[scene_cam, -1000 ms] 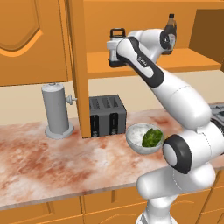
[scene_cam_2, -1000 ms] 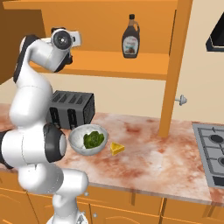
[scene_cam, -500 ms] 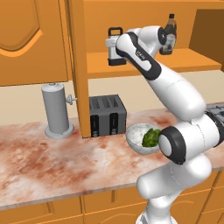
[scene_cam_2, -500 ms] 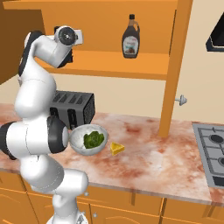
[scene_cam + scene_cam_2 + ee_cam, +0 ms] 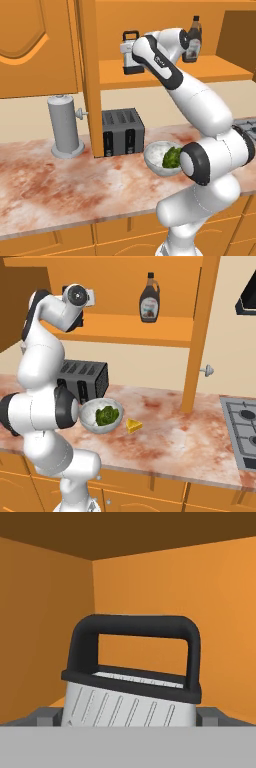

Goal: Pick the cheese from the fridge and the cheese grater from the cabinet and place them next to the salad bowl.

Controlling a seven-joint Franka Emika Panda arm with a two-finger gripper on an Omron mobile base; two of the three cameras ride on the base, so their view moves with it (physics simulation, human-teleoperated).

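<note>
The cheese grater, silver-grey with a black handle, stands upright on the shelf of the open orange cabinet. My gripper is open, and its fingertips stand on either side of the grater's body. From the left the grater shows just ahead of my hand. The cheese, a small yellow wedge, lies on the counter right beside the salad bowl. The salad bowl sits in front of the toaster. The fridge is out of view.
A dark syrup bottle stands on the same shelf, to the right of my hand. A black toaster and a grey cylinder stand on the marble counter. The open cabinet door hangs left of the grater. A stove lies at right.
My hand has risen slightly and edged closer to the grater. The jaws stay open. The grater has moved slightly too.
</note>
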